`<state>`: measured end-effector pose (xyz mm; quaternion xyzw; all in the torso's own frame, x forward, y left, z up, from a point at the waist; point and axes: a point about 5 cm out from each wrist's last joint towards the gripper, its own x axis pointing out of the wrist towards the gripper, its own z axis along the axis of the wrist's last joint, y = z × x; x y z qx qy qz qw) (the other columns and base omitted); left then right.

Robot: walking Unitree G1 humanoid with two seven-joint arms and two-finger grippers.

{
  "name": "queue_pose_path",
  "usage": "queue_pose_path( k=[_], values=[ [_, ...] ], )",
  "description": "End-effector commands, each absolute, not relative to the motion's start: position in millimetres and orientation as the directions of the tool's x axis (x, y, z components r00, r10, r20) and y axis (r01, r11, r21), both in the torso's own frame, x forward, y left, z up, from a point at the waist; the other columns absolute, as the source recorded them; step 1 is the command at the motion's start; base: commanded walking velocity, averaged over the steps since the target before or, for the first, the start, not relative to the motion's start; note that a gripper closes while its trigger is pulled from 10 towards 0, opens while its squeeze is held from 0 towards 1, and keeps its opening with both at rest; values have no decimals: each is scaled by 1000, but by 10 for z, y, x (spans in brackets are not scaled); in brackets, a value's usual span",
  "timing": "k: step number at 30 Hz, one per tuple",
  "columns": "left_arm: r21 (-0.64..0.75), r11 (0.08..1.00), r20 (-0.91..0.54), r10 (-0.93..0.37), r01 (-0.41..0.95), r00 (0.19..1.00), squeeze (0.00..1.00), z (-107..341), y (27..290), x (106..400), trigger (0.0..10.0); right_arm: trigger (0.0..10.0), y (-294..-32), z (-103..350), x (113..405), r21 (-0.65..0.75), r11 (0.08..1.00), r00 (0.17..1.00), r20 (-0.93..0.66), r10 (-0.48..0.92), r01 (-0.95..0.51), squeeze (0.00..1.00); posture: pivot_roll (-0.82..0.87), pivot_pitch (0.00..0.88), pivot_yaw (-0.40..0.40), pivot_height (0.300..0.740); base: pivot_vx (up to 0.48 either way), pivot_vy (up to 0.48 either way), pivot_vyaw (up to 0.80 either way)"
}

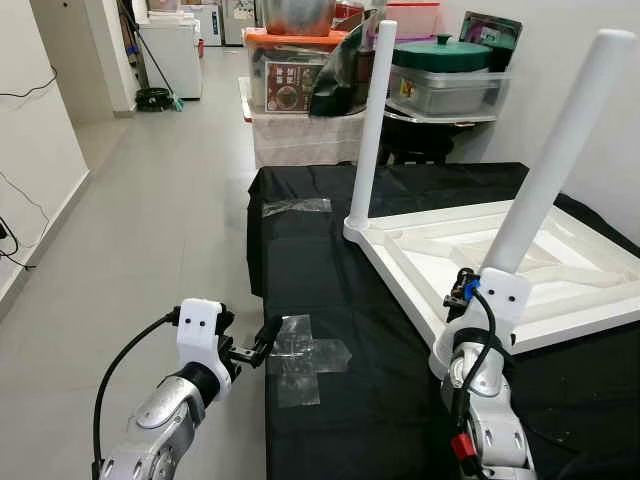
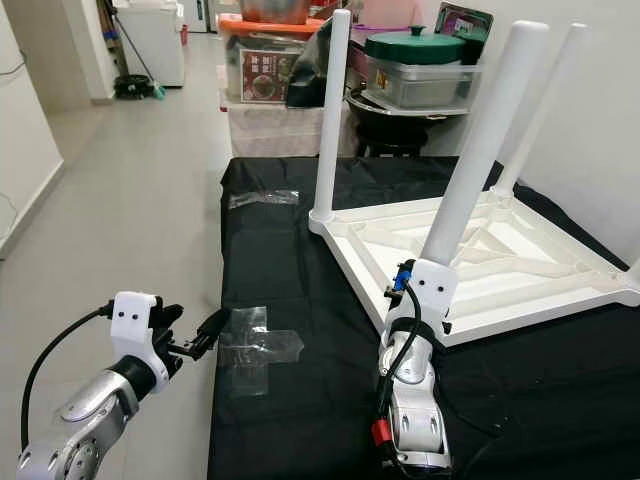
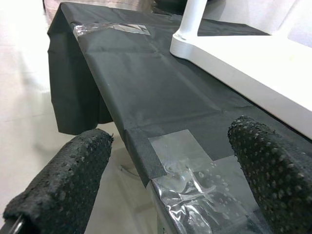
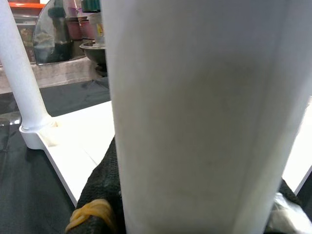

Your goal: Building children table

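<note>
A: Start at the jaws. How does the right gripper (image 2: 432, 262) stand?

B: It is clamped on the near white leg (image 2: 478, 145). In the right wrist view a black finger (image 4: 105, 187) presses against that leg (image 4: 204, 112), which rises close before the lens.

A: And the left gripper (image 1: 258, 345)?

B: Its jaws are apart, holding nothing. In the left wrist view one pad (image 3: 61, 183) hangs off the edge over the floor and the other sits over the black cloth (image 3: 146, 87), with a patch of clear tape (image 3: 190, 180) between them.

A: Where is the table itself?

B: The white tabletop (image 2: 500, 265) lies upside down on the cloth, its ribbed underside facing up. The far leg (image 2: 330, 115) stands upright at the corner nearest the left arm. The right eye view also catches a third leg (image 2: 535, 105) behind the gripped one.

A: What do the head views give that the wrists lack?

B: The tape cross (image 1: 305, 355) at the cloth's near edge just beside the left gripper, a second strip (image 1: 297, 207) farther back, and behind the table stacked storage boxes (image 1: 300, 75) and a green-lidded pot (image 1: 440, 52). The grey floor (image 1: 150, 220) runs alongside.
</note>
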<state>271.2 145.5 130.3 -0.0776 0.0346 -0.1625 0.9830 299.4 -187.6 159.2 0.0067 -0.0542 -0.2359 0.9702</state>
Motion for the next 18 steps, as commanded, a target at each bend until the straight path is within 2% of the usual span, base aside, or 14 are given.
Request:
queue_pose_path(
  k=[1,12,13,14,15,18],
  values=[
    [-156,934,-58,-333,321,941,0,1272,1445,2708,10000,10000,-1945,1631,2981,43,876,869,113,-482,481,0,61,0,-37,740,0,0,0],
    [-156,934,-58,-334,322,941,0,1266,1443,2712,10000,10000,-1943,1659,2982,77,877,869,121,-480,473,0,63,0,-36,740,0,0,0],
    [-156,934,-58,-334,322,941,0,1266,1444,2713,10000,10000,-1941,1671,2981,84,878,869,126,-479,472,141,63,0,-36,740,0,0,0],
    [-156,934,-58,-334,322,941,0,1266,1444,2713,10000,10000,-1941,1671,2981,84,878,869,126,-479,472,141,63,0,-36,740,0,0,0],
    [-155,934,-58,-334,322,941,0,1267,1444,2715,10000,10000,-1940,1681,2979,88,878,868,130,-479,471,494,63,0,-36,740,0,0,0],
    [-154,933,-58,-336,324,940,0,1268,1444,2718,10000,10000,-1937,1696,2976,90,880,869,140,-475,467,514,60,0,-33,740,0,0,0]
  ],
)
